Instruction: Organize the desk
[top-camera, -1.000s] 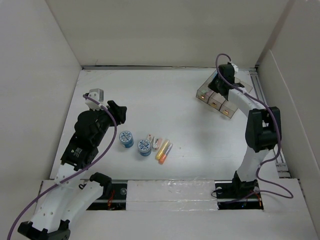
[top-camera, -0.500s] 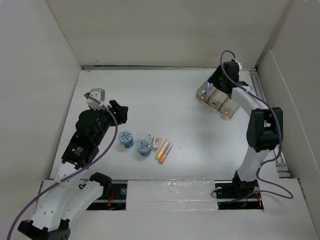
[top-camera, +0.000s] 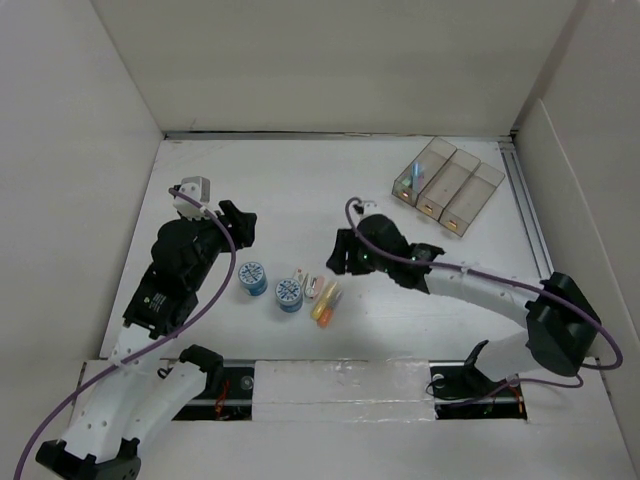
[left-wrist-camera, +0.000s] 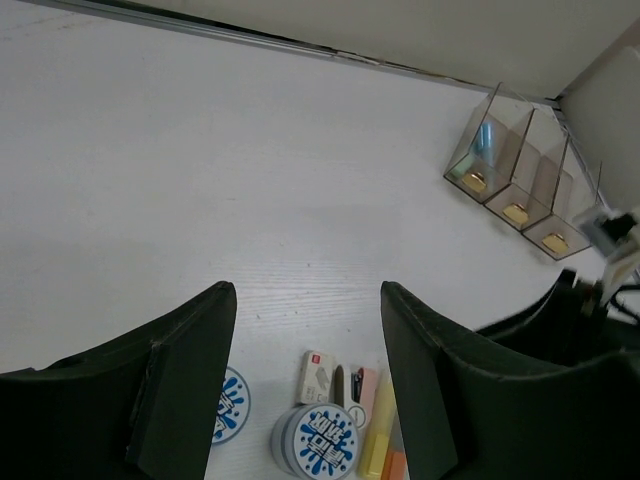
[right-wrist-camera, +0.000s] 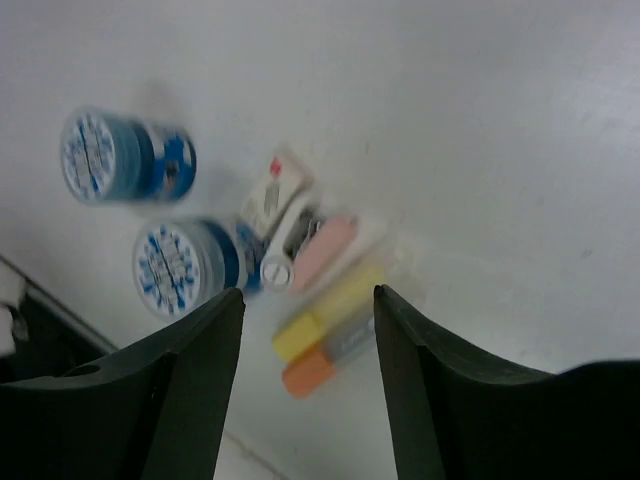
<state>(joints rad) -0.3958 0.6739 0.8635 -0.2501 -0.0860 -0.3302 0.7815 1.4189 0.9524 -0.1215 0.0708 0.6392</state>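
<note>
On the white desk lie two blue round tins, a small white box, a pink stapler, a yellow highlighter and an orange highlighter. My right gripper hangs open just right of this group. In the right wrist view its fingers frame the yellow highlighter and orange highlighter, with nothing held. My left gripper is open, up and left of the tins. Its wrist view looks down on a tin and the white box.
A translucent three-compartment tray stands at the back right, also in the left wrist view as the tray. Tall pale walls close in the desk. A metal rail runs along the right side.
My right arm has swung from the tray at the back right down to the middle, beside the highlighters, with its jaws now apart. The left arm has stayed put.
</note>
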